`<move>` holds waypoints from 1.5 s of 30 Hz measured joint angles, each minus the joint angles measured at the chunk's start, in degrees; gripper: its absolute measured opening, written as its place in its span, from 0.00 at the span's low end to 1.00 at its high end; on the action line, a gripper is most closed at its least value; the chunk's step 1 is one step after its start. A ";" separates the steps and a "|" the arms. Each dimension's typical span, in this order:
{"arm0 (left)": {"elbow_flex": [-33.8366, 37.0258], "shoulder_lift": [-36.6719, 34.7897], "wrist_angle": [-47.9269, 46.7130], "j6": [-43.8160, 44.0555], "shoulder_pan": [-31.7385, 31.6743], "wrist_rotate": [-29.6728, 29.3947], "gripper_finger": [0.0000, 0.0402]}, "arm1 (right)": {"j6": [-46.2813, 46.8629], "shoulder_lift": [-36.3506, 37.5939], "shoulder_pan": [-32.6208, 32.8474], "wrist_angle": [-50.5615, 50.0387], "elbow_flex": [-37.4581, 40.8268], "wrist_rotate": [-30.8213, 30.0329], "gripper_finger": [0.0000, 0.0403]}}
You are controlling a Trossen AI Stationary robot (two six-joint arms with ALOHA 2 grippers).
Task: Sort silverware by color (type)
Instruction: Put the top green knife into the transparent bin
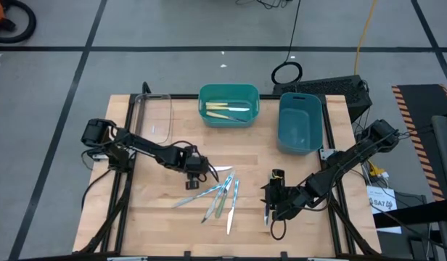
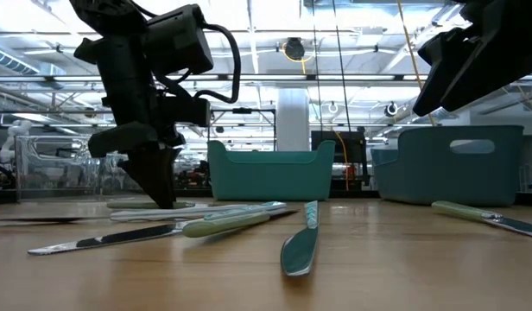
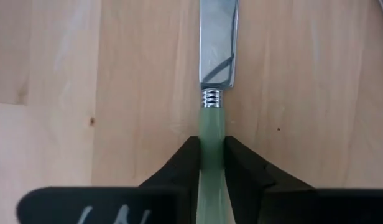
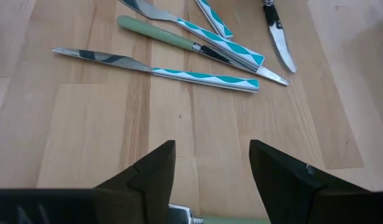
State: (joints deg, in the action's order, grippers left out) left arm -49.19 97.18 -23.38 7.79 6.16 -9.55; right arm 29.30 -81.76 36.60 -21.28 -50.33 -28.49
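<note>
The counter (image 1: pixel 158 217) carries everything I work with. At its far edge sit three containers: a clear tray (image 1: pixel 152 116) on my left, a teal bin (image 1: pixel 228 105) in the middle already holding two yellow-handled pieces, and a blue bin (image 1: pixel 300 122) on my right.

The remaining silverware (image 1: pixel 222 197) lies in a loose, overlapping heap at the counter's centre, near the front edge; several pieces have blue-patterned handles, and one is plain green. A separate green-handled piece lies just beside my right claw (image 4: pixel 211 163).

My left claw (image 3: pixel 211 163) is down at the counter, on the left side of the heap. Its fingers are pressed together on the pale green handle of a knife (image 3: pixel 217 56), gripping just behind the ribbed collar; the blade points to my right and lies flat on the wood.

My right claw hovers low over the counter's right front area with its fingers spread apart, holding nothing.

Procedure for the current step, as I judge it:
1. Confirm the handle is centred between the fingers.
2. Lift vertically, so the blade does not drag neighbouring pieces.
3. Keep the knife level during transfer; a slim handle may pivot.
4. Carry to the container assigned to green handles.
</note>
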 joint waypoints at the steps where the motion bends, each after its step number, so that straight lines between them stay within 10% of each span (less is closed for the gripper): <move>1: 0.00 0.00 0.12 -0.02 -0.02 -0.21 0.14 | 0.00 0.00 0.00 0.00 0.00 0.00 0.49; 45: -8.57 0.21 -6.51 2.80 6.09 -5.13 0.13 | -0.46 -0.02 -0.26 0.09 -0.02 -6.43 0.49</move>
State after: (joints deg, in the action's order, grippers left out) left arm -57.76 97.40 -29.90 10.59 12.24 -14.69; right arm 28.84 -81.78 36.34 -21.19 -50.35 -34.92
